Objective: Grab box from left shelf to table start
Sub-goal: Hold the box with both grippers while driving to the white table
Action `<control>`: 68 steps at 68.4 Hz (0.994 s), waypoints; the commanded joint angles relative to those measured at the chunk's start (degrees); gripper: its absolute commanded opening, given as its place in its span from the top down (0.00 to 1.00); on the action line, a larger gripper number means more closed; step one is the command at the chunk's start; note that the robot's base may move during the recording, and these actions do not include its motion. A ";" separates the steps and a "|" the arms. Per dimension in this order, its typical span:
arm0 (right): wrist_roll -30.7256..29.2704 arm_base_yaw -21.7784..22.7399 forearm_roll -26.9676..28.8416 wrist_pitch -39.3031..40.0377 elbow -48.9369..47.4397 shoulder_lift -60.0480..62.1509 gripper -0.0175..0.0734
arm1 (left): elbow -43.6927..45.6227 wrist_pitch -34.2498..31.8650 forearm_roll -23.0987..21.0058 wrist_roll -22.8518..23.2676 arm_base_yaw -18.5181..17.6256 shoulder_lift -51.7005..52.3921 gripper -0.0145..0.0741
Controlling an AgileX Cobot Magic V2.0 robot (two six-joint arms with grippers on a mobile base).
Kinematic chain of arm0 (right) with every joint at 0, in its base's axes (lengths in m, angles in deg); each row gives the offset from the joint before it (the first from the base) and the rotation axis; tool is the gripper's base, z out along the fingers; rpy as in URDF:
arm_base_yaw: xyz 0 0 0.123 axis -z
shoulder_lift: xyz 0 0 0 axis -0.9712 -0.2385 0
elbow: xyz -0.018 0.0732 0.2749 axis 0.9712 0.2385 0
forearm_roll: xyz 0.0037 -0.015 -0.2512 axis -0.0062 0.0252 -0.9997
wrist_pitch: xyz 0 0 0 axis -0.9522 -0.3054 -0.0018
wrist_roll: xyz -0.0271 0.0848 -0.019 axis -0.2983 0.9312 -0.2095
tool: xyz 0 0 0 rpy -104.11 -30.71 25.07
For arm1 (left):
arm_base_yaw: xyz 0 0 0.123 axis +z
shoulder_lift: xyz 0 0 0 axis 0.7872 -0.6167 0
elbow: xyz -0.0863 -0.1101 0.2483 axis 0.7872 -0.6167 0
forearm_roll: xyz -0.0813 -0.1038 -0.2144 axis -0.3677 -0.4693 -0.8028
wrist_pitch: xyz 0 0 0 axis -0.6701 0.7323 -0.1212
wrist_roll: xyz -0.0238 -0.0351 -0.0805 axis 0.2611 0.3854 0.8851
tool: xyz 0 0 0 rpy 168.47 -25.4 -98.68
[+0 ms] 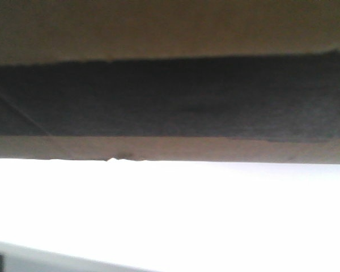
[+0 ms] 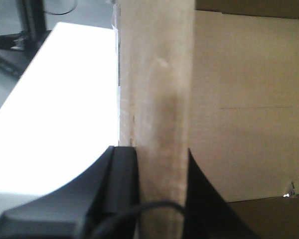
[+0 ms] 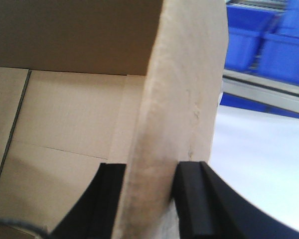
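box (image 1: 170, 102) blurred, cropped by every edge but the right, blue bins (image 3: 269, 45) soft

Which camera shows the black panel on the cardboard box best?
The front-facing view: the box fills the top half and its black panel spans the full width. The wrist views miss the panel; they show the left gripper and right gripper each clamping its plain brown cardboard.

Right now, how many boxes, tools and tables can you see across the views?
Boxes: 1, the box
Tools: 0, just the left gripper and the right gripper, each clamped on a wall of the box
Tables: 1, the table
Total: 2
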 commanded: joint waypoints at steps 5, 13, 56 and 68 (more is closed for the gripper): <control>-0.25 0.17 -3.22 8.54 -1.43 -1.39 0.74 | 2.25 -11.14 -1.05 1.44 -0.40 0.18 0.94; -0.25 0.17 -3.22 8.54 -1.43 -1.39 0.74 | 2.25 -11.14 -1.05 1.44 -0.40 0.18 0.94; -0.25 0.17 -3.22 8.54 -1.43 -1.39 0.74 | 2.25 -11.14 -1.05 1.44 -0.40 0.18 0.94; -0.25 0.17 -3.22 8.54 -1.43 -1.39 0.74 | 2.25 -11.14 -1.05 1.44 -0.40 0.18 0.94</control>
